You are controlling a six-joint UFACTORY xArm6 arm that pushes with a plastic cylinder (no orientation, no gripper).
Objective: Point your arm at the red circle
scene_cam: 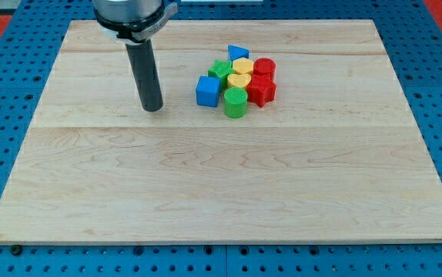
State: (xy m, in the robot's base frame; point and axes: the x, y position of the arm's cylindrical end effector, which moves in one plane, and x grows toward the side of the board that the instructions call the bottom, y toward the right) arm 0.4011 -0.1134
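Note:
The red circle (264,68) sits at the right of a tight cluster of blocks in the upper middle of the wooden board (221,185). Below it is a red star-shaped block (261,90). The cluster also holds a blue triangle (238,52), a green star-shaped block (220,69), two yellow blocks (241,73), a blue cube (207,90) and a green cylinder (235,101). My tip (152,108) rests on the board to the left of the cluster, about a block's width left of the blue cube, far from the red circle.
The board lies on a blue pegboard surface (5,154) that surrounds it on all sides. The arm's grey body (132,15) enters from the view's top left.

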